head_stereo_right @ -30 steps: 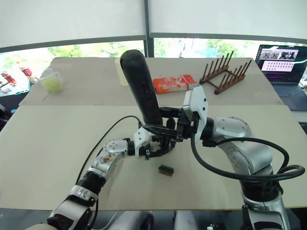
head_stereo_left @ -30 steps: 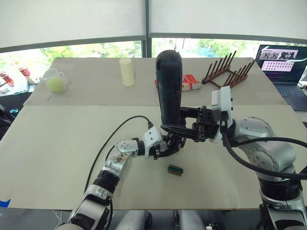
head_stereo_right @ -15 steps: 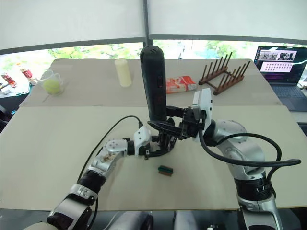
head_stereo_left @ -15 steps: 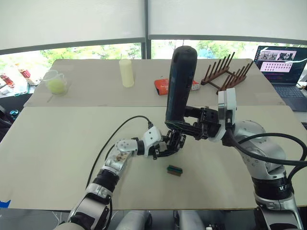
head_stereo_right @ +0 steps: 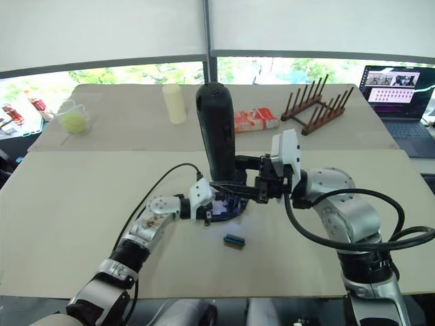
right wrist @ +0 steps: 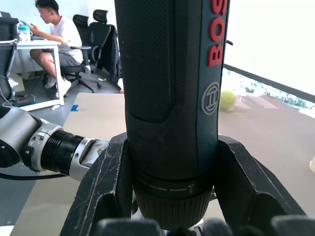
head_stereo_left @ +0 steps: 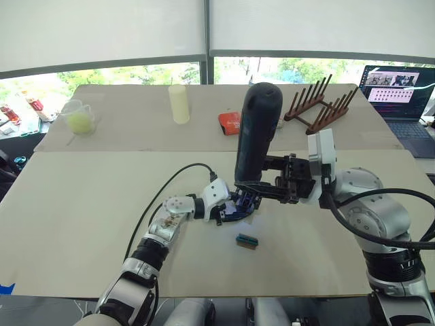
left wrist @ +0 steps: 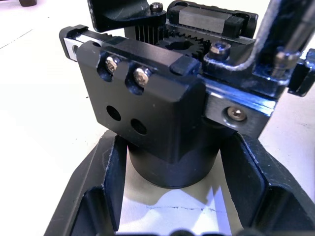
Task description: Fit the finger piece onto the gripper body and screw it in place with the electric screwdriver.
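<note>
The electric screwdriver [head_stereo_left: 255, 136] stands nearly upright over the middle of the table. My right gripper [head_stereo_left: 257, 185] is shut on its lower part, with one finger [right wrist: 106, 182] on each side of the barrel [right wrist: 170, 98]. Its thin bit [left wrist: 290, 29] comes down at one end of the gripper body [left wrist: 152, 93]. My left gripper [head_stereo_left: 238, 202] is shut on the gripper body's round base, which rests on the table. A black part [left wrist: 118, 12] on top of the gripper body looks like the finger piece.
A small green-and-brown block [head_stereo_left: 247, 240] lies just in front of the grippers. On the far table stand a pale yellow cylinder [head_stereo_left: 180, 102], a measuring cup [head_stereo_left: 79, 115], a red box [head_stereo_left: 230, 121] and a wooden rack [head_stereo_left: 323, 102]. A laptop [head_stereo_left: 401, 95] is at the far right.
The right gripper has swung the screwdriver from a left lean to nearly upright and lowered it onto the gripper body. A blue glow now shows at the body. The left gripper has stayed in place.
</note>
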